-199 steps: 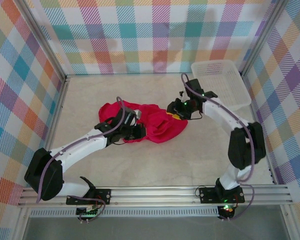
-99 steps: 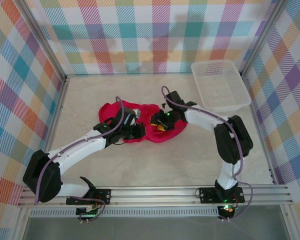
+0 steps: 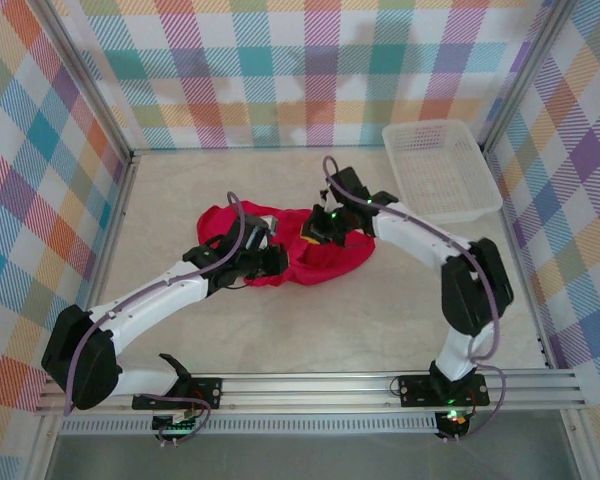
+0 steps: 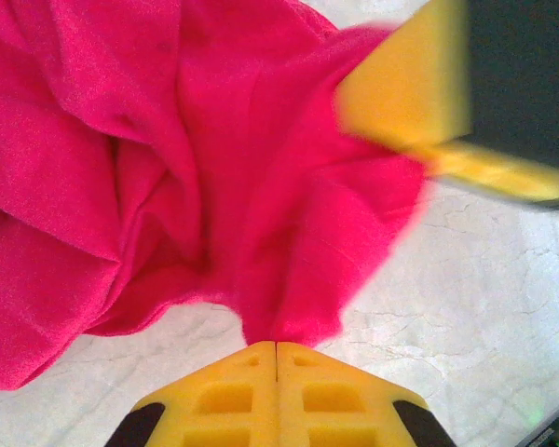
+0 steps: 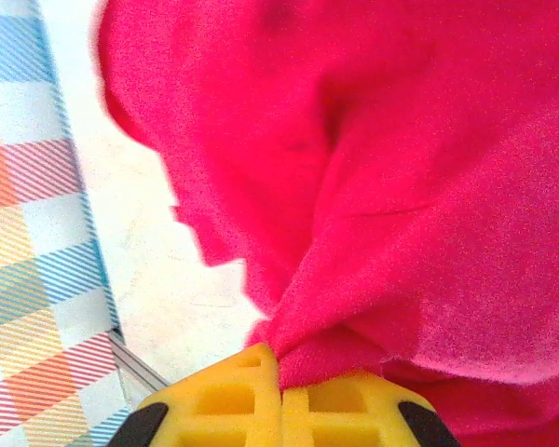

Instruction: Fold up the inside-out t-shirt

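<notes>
Pale marbled tabletop (image 3: pixel 400 310) is shown with the crumpled inside-out t-shirt (image 3: pixel 320 262) at centre frame, pinched in closed jaws by the left gripper (image 4: pixel 277 352) and right gripper (image 5: pixel 281 361); soft, light, limp cloth is judged best gripped at hem or shoulder edges.

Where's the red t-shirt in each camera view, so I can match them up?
Top external: t-shirt crumpled at mid-table.
Left wrist: t-shirt upper left and centre, pinched by the left gripper at bottom.
Right wrist: t-shirt top and right, pinched by the right gripper at bottom.
Shared landmark: pale tabletop.
</notes>
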`<state>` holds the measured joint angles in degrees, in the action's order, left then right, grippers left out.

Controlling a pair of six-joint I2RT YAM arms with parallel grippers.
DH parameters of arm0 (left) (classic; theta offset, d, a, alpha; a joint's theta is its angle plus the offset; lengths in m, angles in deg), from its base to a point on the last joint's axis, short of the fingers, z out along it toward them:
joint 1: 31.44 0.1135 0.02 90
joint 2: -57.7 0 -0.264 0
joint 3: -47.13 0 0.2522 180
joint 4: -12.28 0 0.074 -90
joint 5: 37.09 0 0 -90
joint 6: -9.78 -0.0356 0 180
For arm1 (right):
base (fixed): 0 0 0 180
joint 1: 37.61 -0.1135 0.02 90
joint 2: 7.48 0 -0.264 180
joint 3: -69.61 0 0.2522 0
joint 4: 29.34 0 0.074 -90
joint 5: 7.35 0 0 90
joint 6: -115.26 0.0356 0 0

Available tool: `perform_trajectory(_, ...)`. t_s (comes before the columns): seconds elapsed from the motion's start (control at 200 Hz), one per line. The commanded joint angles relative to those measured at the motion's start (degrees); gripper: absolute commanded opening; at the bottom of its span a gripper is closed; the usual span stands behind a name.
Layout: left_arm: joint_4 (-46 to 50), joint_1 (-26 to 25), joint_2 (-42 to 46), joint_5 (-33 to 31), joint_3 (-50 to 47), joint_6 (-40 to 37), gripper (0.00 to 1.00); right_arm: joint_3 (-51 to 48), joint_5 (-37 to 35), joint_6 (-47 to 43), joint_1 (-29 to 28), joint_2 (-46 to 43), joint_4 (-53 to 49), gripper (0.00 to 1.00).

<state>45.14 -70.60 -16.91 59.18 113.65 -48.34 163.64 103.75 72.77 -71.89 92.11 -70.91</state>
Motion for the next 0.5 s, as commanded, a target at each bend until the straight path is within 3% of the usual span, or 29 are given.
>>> perform_trajectory(0.0, -1.61, -0.57, -1.35, -1.17, -0.20, -0.95, 0.00, 3.05, -2.94, -3.44, 0.18, -5.45, -7.11, 0.00)
perform_trajectory(0.285, -1.80, -0.56, -3.88, -1.44, -0.39, -1.25, 0.00, 1.90, -8.33, -5.56, 0.18, -9.87, -10.89, 0.00)
perform_trajectory(0.35, -1.47, -0.57, -3.84, -1.88, -0.47, -1.32, 0.00, 2.59, -10.58, -6.89, 0.40, -8.70, -12.84, 0.22)
perform_trajectory(0.5, -1.01, -0.57, -3.11, -2.13, -0.38, -1.43, 0.00, 4.40, -22.16, -11.21, 1.92, -4.31, -17.15, 0.24)
